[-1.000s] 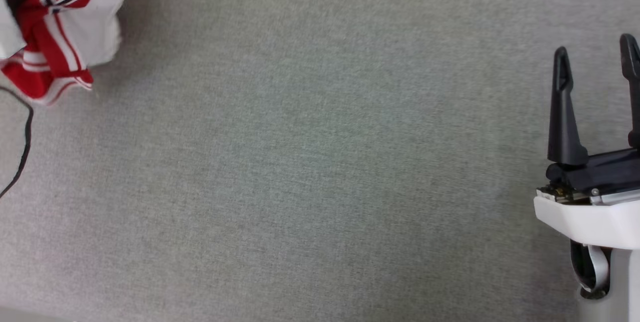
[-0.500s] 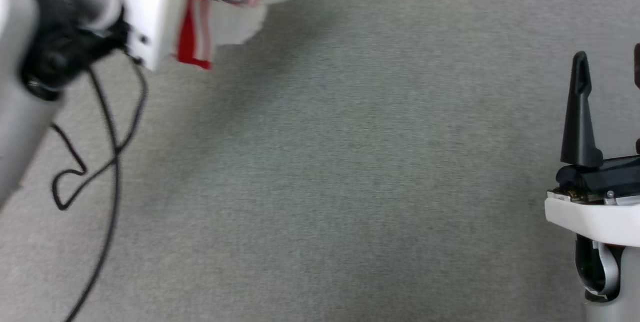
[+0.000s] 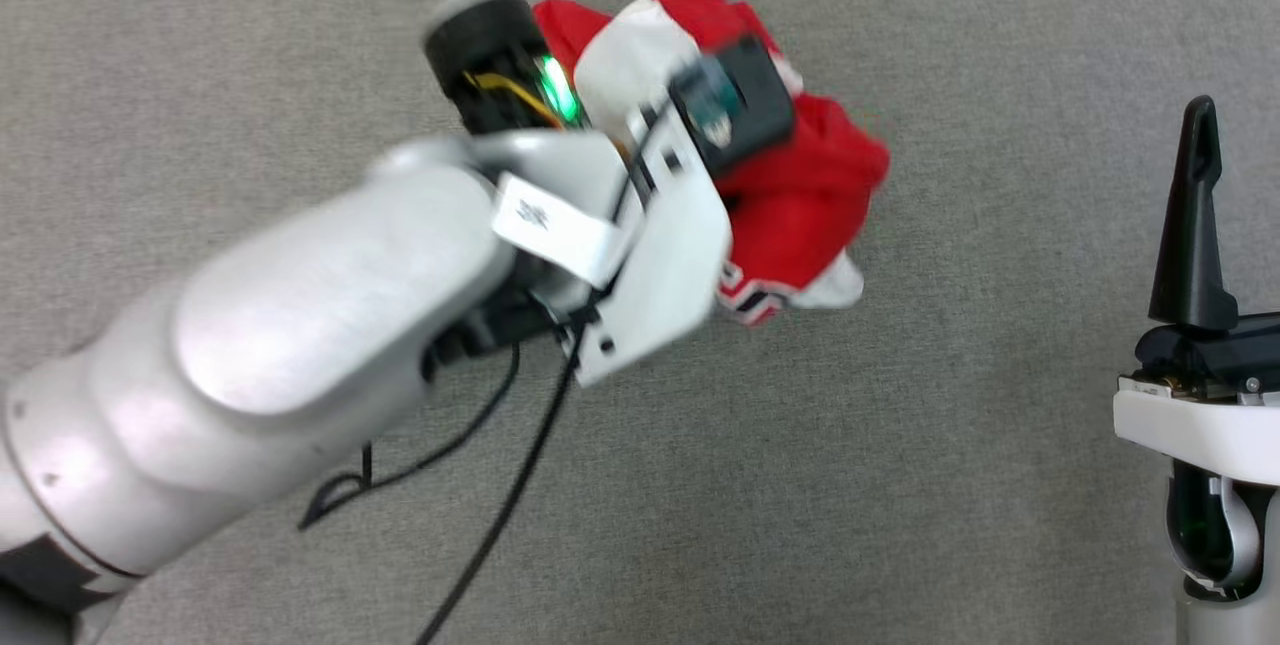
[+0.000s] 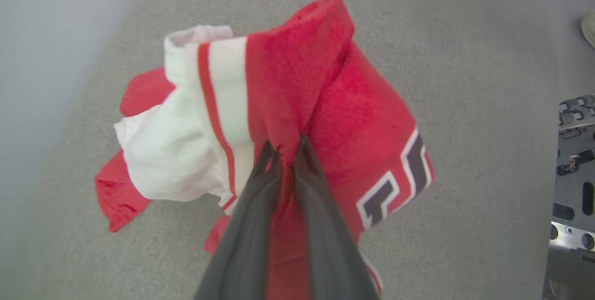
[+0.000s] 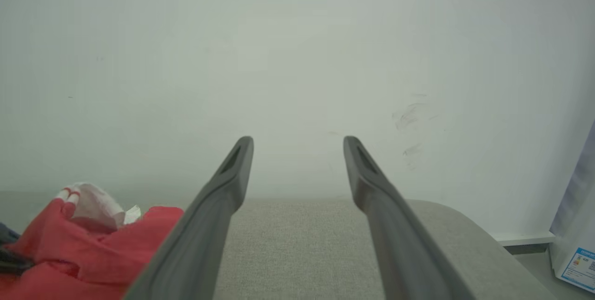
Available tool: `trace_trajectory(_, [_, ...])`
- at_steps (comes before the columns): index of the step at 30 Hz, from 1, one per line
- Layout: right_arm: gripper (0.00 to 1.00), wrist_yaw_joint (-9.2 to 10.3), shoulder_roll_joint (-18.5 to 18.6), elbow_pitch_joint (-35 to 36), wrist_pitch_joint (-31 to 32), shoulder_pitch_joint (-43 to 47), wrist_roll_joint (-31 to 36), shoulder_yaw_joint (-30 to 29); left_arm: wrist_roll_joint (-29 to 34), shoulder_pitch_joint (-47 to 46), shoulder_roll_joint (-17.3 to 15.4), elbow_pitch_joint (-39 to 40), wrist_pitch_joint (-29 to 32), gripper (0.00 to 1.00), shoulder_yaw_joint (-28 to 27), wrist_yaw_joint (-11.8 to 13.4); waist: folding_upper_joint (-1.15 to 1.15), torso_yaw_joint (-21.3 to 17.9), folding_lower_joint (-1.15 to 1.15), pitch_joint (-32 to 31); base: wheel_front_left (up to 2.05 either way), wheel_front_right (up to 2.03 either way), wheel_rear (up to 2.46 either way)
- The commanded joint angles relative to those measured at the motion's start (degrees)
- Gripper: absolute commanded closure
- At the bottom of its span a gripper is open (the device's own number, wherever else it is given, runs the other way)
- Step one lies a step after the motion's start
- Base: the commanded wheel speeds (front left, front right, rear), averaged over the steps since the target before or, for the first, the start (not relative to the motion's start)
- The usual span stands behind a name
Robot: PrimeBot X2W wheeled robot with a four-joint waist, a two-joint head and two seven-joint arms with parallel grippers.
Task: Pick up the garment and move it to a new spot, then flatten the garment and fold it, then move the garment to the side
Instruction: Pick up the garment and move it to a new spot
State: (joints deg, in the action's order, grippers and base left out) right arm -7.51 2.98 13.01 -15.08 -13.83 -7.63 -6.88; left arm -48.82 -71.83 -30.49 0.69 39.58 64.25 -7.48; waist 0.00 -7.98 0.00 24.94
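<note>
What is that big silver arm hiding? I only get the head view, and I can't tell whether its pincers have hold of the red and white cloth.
Observer: The left wrist view shows the left gripper pinched shut on a red fold of the garment.
Operator: And the other arm? I see just one dark finger.
Observer: The right wrist view shows the right gripper with both fingers spread wide, nothing between them.
Operator: What lies beyond the grey surface?
Observer: In that view, a plain pale wall rises behind its far edge.
</note>
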Motion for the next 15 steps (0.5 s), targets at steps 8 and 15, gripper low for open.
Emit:
trace_trajectory(8, [0.00, 0.04, -0.19, 0.26, -0.14, -1.33, -0.34, -0.43, -1.15, 4.84, 2.74, -4.58, -0.65, 1.00, 8.99, 0.15, 0.00, -0.57, 0.00, 2.17, 0.00, 0.00, 0.00])
trace_trajectory(15, [0.00, 0.04, -0.19, -0.15, -0.14, -1.71, 0.23, -0.66, 1.61, 10.64, 4.87, -5.80, 0.58, 1.00, 9.31, 0.06, 0.00, 0.61, 0.00, 2.54, 0.00, 0.00, 0.00])
